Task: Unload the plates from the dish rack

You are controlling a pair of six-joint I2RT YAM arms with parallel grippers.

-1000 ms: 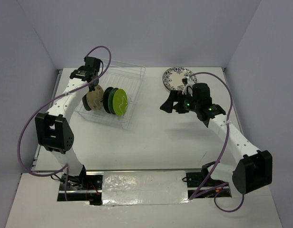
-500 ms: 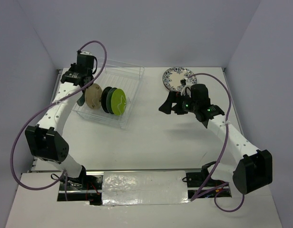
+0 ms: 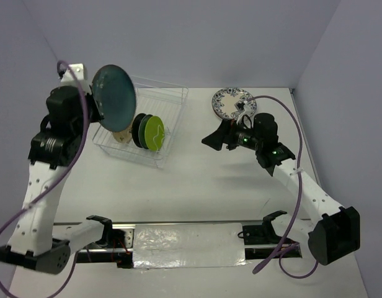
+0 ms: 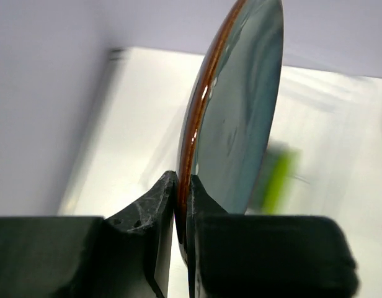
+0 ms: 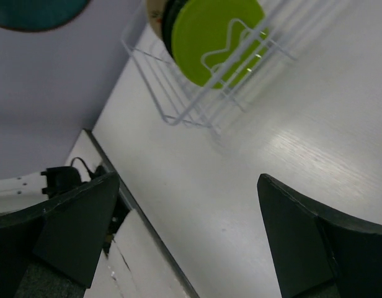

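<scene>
My left gripper (image 4: 182, 205) is shut on the rim of a dark teal glazed plate (image 4: 240, 124) with a brown edge. It holds the plate on edge, high above the dish rack (image 3: 173, 94); in the top view the fingers show at the plate's left edge. A small tan plate (image 3: 121, 134), a dark plate (image 3: 140, 129) and a lime green plate (image 3: 154, 134) stand in the rack. A white-blue floral plate (image 3: 231, 102) lies flat on the table at the back right. My right gripper (image 3: 216, 138) is open and empty, right of the rack, pointing at it.
The right wrist view shows the lime green plate (image 5: 209, 31) behind the rack's wire side (image 5: 178, 105), the teal plate (image 5: 36, 12) at top left, and the table's front edge with a black rail (image 5: 126, 208). Walls enclose the table.
My left arm has risen from the rack's left end, lifting the dark teal plate up out of the rack. My right gripper has shifted slightly left.
</scene>
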